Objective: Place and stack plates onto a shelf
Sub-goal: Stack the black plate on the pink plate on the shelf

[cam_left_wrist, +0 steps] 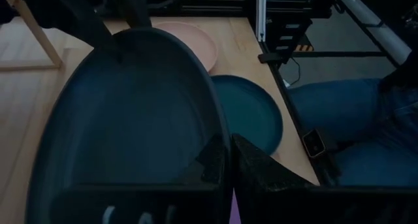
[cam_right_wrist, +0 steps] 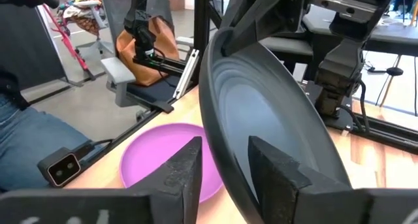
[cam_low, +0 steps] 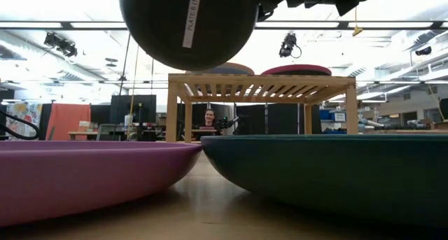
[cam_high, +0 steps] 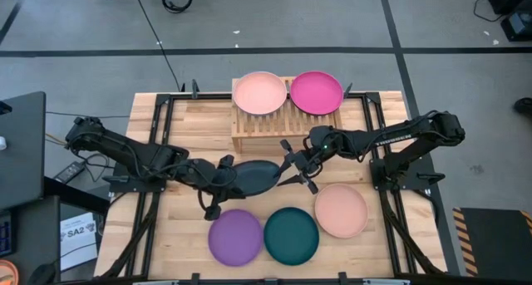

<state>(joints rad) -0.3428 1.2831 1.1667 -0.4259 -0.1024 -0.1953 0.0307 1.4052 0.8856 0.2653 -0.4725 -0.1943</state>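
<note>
A charcoal plate (cam_high: 253, 177) hangs tilted above the table's middle, in front of the shelf (cam_high: 278, 123). My left gripper (cam_high: 226, 175) is shut on its left rim. My right gripper (cam_right_wrist: 225, 165) is open at the plate's right rim (cam_right_wrist: 219, 152), one finger on each side and a gap showing. A peach plate (cam_high: 259, 92) and a magenta plate (cam_high: 316, 92) lie side by side on the shelf's slats. A purple plate (cam_high: 235, 237), a teal plate (cam_high: 291, 235) and a second peach plate (cam_high: 341, 210) rest flat on the table near its front. My left gripper pinches the charcoal plate's rim (cam_left_wrist: 219, 142) between its two fingers, one on the inner face and one on the outside. The fingers come from the table's left, slanting down. The plate is lifted clear of the table and tilted, its underside (cam_low: 185, 23) toward the near edge.
Black frame rails (cam_high: 166, 110) run along both sides of the table. The shelf stands at the table's far middle, open underneath (cam_low: 259, 121). A person in jeans (cam_left_wrist: 353, 119) sits beside the table. Bare wood shows left of the purple plate (cam_high: 179, 227).
</note>
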